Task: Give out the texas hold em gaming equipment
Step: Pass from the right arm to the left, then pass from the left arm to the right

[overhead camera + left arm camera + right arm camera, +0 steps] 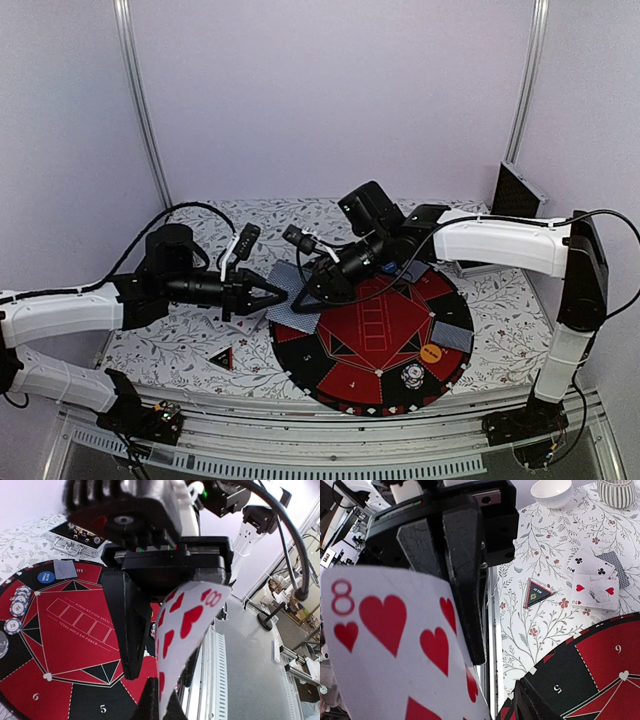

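Cloth with a grey floral print covers the counter, and a large round red-and-black mat lies on its right half. Pale lilac walls close the space on three sides, with two aluminium uprights in the back corners. A metal rail runs along the near edge where the arms are bolted.

Above the mat's left rim, the two arms meet over one playing card, the eight of hearts, held in the air with its grey-blue back up. The left jaws are clenched on this card. The right jaws are right at its other edge, but they are open and have let go.

On the mat sit an orange disc, a small stack of poker chips, a blue disc and a face-down card. More chips lie in a row by the mat's rim.

Left of the mat, on the cloth, lies the black-red triangle. Just beyond it is a small overlapping cluster of cards, with a two of hearts and a club card face up.

Farther back stand a white bowl and a striped cup. An open silver case holding chips sits behind the mat.
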`<action>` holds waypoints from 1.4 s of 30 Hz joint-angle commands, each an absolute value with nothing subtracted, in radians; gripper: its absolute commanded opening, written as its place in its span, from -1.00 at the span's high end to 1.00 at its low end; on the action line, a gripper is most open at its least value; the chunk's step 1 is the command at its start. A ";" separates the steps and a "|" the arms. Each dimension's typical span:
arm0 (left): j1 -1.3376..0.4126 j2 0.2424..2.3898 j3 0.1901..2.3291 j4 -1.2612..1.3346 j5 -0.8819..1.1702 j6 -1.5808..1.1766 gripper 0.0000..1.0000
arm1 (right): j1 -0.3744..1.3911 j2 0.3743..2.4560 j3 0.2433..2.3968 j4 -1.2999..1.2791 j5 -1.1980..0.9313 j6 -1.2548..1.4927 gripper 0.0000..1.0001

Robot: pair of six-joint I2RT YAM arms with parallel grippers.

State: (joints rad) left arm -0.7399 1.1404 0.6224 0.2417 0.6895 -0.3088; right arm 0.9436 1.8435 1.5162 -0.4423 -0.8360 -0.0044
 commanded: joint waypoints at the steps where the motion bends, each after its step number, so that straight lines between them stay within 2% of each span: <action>1: -0.739 1.109 0.600 0.330 0.654 -0.342 1.00 | 0.945 1.778 1.462 -0.389 -0.818 -0.010 0.07; 9: -0.738 1.070 0.555 0.404 0.632 -0.368 1.00 | 0.907 1.686 1.312 -0.173 -0.842 0.106 -0.02; 13: -0.738 1.063 0.546 0.428 0.638 -0.388 1.00 | 0.893 1.655 1.264 -0.057 -0.834 0.143 -0.16; 20: -0.741 1.048 0.532 0.495 0.619 -0.429 1.00 | 0.886 1.631 1.080 0.370 -0.807 0.398 -0.19; 27: -0.741 1.043 0.528 0.494 0.617 -0.423 1.00 | 0.887 1.665 1.104 0.471 -0.842 0.440 0.03; 36: -0.742 1.036 0.533 0.492 0.611 -0.423 1.00 | 0.889 1.699 1.141 0.486 -0.890 0.456 0.89; 42: -0.744 1.033 0.533 0.498 0.607 -0.425 1.00 | 0.888 1.684 1.133 0.458 -0.895 0.437 0.96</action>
State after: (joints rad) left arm -0.7399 1.0519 0.5404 0.4686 0.6144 -0.4210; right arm 0.8894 1.6966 1.1206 0.4606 -0.8757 0.4515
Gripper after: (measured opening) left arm 0.009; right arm 0.024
